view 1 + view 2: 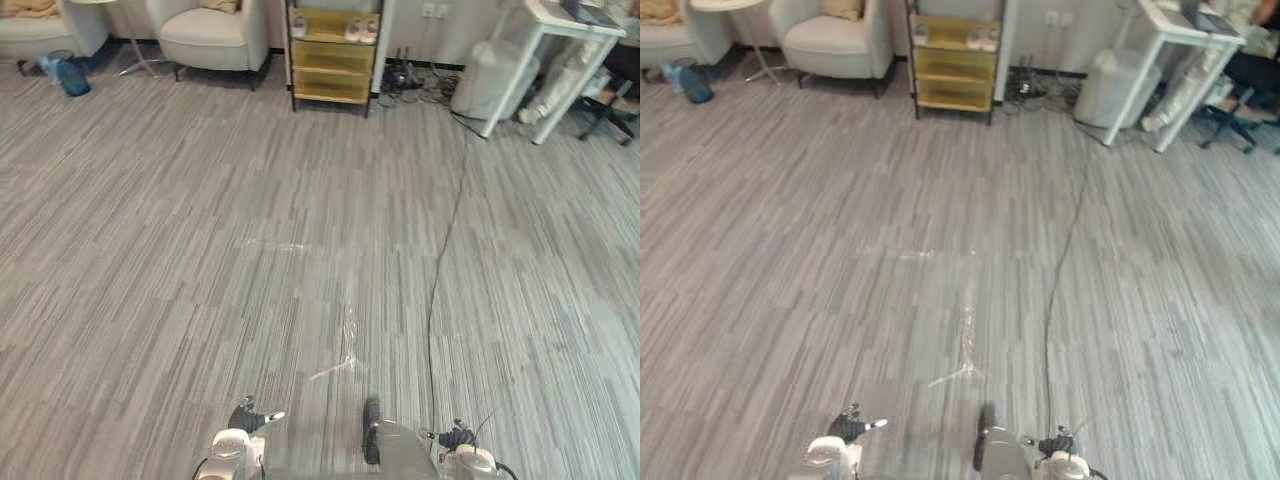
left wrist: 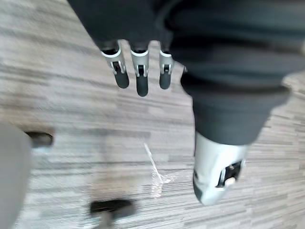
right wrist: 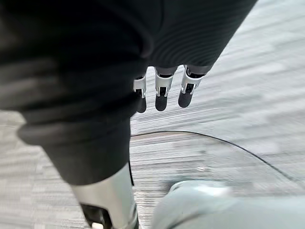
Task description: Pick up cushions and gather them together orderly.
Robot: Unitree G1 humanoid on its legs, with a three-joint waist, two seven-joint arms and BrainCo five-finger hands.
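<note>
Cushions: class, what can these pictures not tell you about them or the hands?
- Armchair cushion, left eye view: cut off by the top edge.
- Tan bundle on the corner seat: cropped likewise; cushion or blanket, unclear.
- Pale items on the yellow shelf: too small to name.
- Right hand, right wrist view: thumb tip cut by the bottom edge.

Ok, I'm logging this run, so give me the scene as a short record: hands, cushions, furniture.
left hand: open, holding nothing, above the carpet
right hand: open, holding nothing
cushion: tan, on the far armchair
shelf: yellow, right of the armchair
task state: no cushion picked up yet
</note>
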